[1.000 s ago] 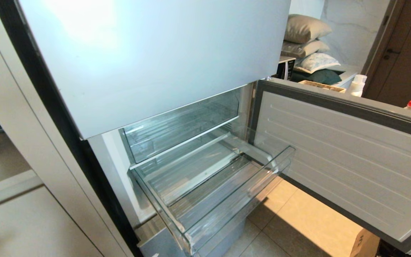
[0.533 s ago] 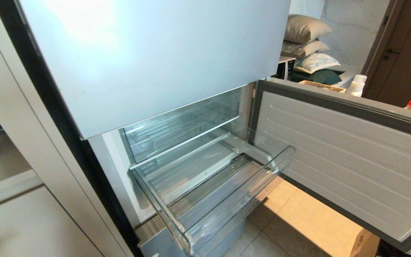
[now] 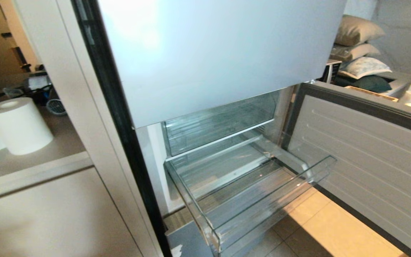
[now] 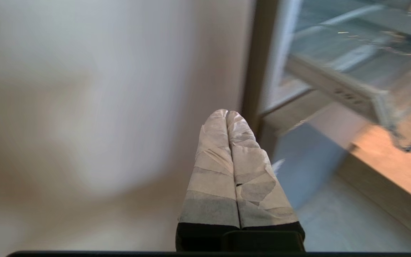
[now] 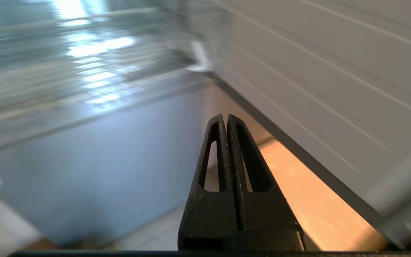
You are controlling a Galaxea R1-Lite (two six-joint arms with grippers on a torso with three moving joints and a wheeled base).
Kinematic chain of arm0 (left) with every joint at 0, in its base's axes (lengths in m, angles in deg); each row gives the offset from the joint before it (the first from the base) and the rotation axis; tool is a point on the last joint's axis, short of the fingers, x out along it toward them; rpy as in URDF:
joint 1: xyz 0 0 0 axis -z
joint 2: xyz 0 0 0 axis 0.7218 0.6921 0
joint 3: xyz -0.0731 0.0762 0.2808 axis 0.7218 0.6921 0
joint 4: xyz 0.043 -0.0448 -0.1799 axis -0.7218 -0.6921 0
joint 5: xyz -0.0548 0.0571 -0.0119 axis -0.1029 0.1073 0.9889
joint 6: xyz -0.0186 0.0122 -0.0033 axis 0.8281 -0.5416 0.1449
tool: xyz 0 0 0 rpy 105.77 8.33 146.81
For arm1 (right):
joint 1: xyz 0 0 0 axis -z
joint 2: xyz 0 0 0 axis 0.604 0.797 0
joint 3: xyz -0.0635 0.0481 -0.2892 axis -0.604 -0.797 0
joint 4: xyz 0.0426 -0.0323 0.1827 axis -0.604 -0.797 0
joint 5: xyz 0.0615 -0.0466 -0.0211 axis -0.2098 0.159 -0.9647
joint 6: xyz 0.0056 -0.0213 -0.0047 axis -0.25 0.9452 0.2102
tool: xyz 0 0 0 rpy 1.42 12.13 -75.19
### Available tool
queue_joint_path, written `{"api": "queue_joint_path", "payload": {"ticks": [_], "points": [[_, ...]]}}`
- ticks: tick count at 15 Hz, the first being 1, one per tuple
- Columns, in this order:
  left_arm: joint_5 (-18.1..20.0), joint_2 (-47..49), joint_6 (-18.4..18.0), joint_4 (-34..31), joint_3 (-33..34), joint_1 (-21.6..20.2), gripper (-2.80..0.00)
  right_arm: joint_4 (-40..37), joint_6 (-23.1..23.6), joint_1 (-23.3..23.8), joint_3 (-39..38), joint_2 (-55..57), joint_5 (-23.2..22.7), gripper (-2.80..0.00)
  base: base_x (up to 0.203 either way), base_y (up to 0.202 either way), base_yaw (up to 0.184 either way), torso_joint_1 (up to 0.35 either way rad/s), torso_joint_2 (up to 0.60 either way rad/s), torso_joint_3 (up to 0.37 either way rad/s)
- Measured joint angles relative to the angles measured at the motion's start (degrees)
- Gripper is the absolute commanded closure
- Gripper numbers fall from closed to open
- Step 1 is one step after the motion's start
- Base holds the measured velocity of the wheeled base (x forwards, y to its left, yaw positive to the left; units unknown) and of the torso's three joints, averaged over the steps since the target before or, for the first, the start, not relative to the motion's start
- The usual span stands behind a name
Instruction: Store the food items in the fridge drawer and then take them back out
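Note:
The fridge drawer [image 3: 262, 207], clear plastic with a ribbed bottom, stands pulled out below the closed upper fridge door, and nothing lies in it. The food items are out of view. Neither arm shows in the head view. My left gripper [image 4: 226, 112], with taped fingers, is shut and empty, low down beside the white cabinet side, with the drawer's corner [image 4: 387, 110] off to one side. My right gripper [image 5: 226, 116], black, is shut and empty, low by the floor between the fridge's blue-grey lower front and the open door panel.
The lower fridge door [image 3: 369, 160] stands wide open on the right. A second clear drawer [image 3: 219, 125] sits pushed in above the open one. A roll of paper towel [image 3: 16, 125] stands on the counter at left. Pillows [image 3: 359, 39] are stacked behind. Tiled floor [image 3: 334, 232] lies below.
The whole head view has shifted: the fridge now sits further right in the picture and the counter with the paper roll has come into view at left. The drawer itself has not moved.

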Motion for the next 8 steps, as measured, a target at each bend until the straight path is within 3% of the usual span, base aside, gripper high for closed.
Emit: {"api": "queue_joint_path", "payload": {"ticks": [8], "points": [[0.00, 0.00, -0.01, 0.00, 0.00, 0.00, 0.00, 0.14, -3.99, 0.00, 0.00, 0.14, 0.91, 0.00, 0.000, -0.008, 0.162, 0.003, 0.00, 0.002]]}}
